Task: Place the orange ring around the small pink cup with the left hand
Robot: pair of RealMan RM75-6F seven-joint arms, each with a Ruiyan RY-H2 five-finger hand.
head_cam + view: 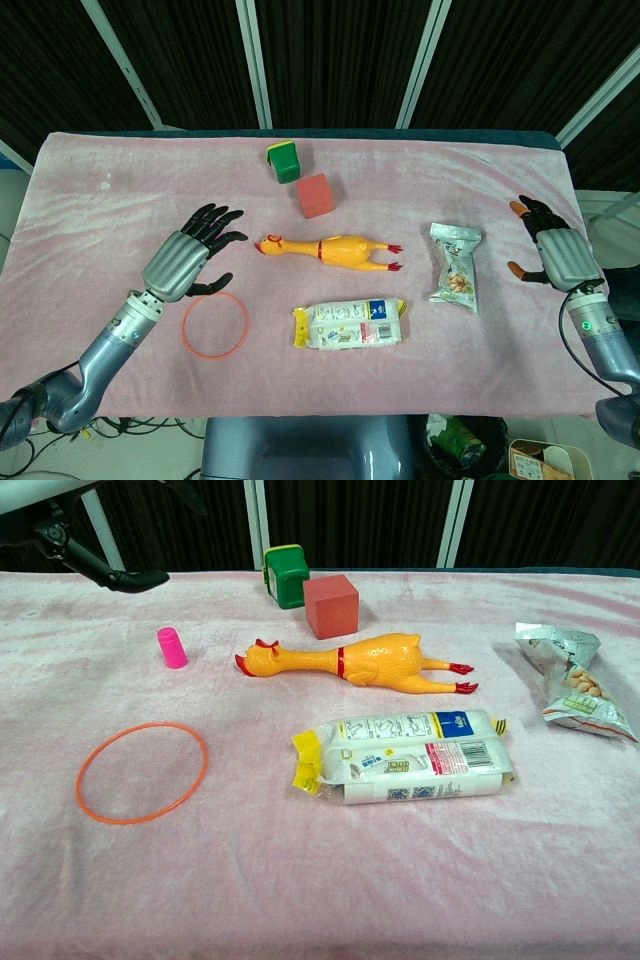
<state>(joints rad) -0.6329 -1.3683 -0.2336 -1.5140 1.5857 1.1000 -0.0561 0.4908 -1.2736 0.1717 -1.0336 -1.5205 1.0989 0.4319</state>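
Observation:
The orange ring lies flat on the pink cloth at the front left; in the chest view the orange ring has nothing inside it. The small pink cup stands upright behind the ring, apart from it. In the head view my left hand hides the cup. My left hand hovers over the cup's area, behind the ring, with fingers spread and nothing in them. Only part of its grey palm and its dark fingers show in the chest view. My right hand hovers open at the far right edge, holding nothing.
A yellow rubber chicken lies mid-table. Behind it are a red cube and a green-and-yellow block. A white snack pack lies in front, and a green snack bag to the right.

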